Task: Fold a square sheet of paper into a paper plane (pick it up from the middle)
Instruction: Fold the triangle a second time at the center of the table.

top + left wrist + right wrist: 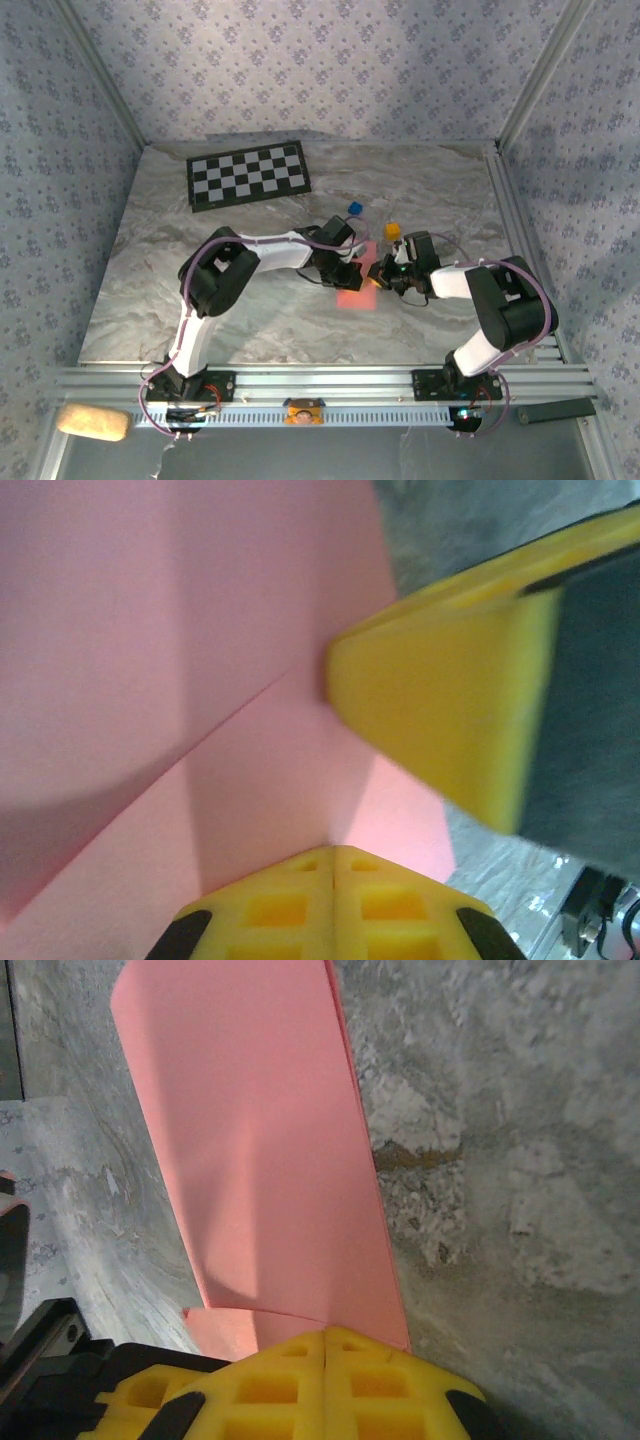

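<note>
Item: sheet of paper [357,292], thin, plain salmon-pink with a matt surface, partly folded. Location: near the middle of the grey marbled counter [150,300], at the spot where the two arms meet. Seen from the right wrist, it is a long pink panel stretching away from the fingertips over the counter. Its right edge is doubled, two layers lying almost flush, and a small flap pokes out at the lower left beside the fingertips. A soft shadow falls across its middle. Seen from the left wrist, a straight crease runs diagonally across the pink surface. The crease ends at a yellow finger [440,710] of the right arm's tool, which touches the paper there. Left gripper [333,855]: yellow fingers pressed together with no gap, the paper lying flat under their tips, pressed down but not pinched. Right gripper [326,1338]: likewise closed tight, with the paper's near end caught at its tips. Also on the counter: a black-and-white checkerboard [248,175] toward the far left, well apart from the paper. A small blue block [354,209] and a small orange block [392,231] sit just beyond the paper, not touching it.
</note>
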